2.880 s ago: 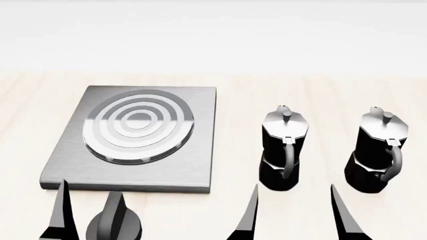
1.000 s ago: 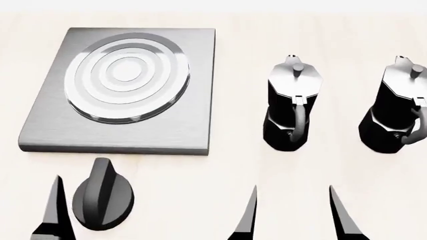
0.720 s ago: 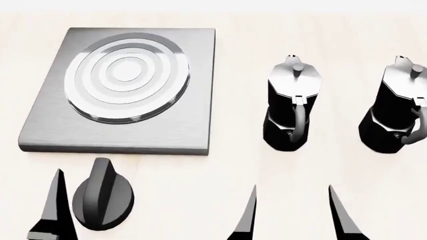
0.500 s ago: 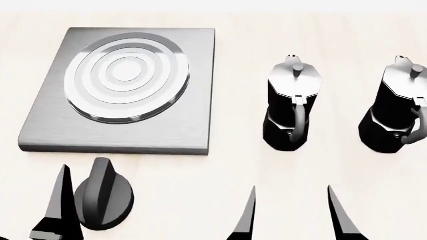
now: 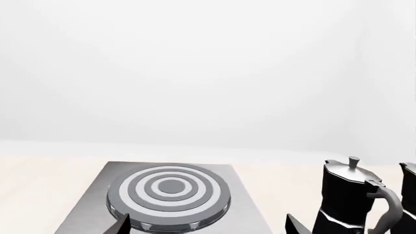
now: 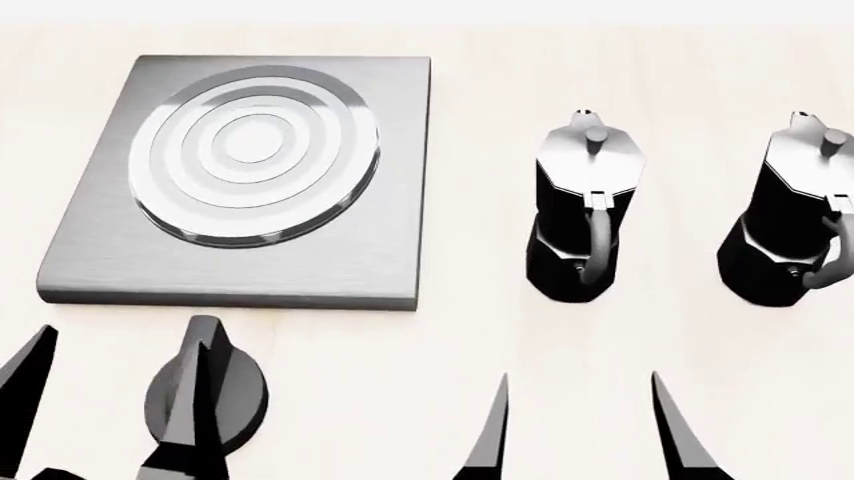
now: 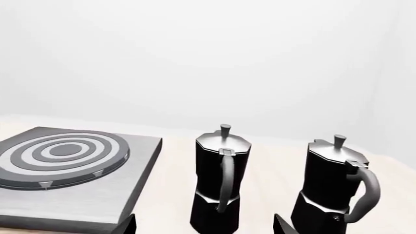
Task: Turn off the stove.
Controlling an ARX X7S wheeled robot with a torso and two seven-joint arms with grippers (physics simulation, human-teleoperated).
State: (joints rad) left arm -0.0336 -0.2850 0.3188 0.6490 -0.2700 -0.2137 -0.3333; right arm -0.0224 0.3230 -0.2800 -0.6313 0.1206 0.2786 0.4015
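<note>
The stove (image 6: 387, 250) is a square brushed-grey plate with a ringed burner (image 6: 254, 150) at the head view's left. Its round black ridged knob (image 6: 240, 390) lies on the table just in front of the plate. My left gripper (image 6: 126, 337) is open. One of its fingers (image 6: 200, 410) overlaps the knob's ridge and the other stands near the left edge, so most of the knob is right of the gap. The left wrist view shows the burner (image 5: 170, 195) beyond the left gripper (image 5: 206, 219), with the knob hidden. My right gripper (image 6: 578, 376) is open over bare table.
Two black-and-silver moka pots (image 6: 583, 215) (image 6: 801, 215) stand right of the stove, handles toward me. In the right wrist view the nearer pot (image 7: 221, 180) is straight ahead of the right gripper (image 7: 204, 218). The light wooden table (image 6: 481, 330) ends at a white wall.
The head view has dropped closer since the earliest frame. My left gripper has slid right: one finger now overlaps the knob and the other has come into view at the left edge. The right gripper is still.
</note>
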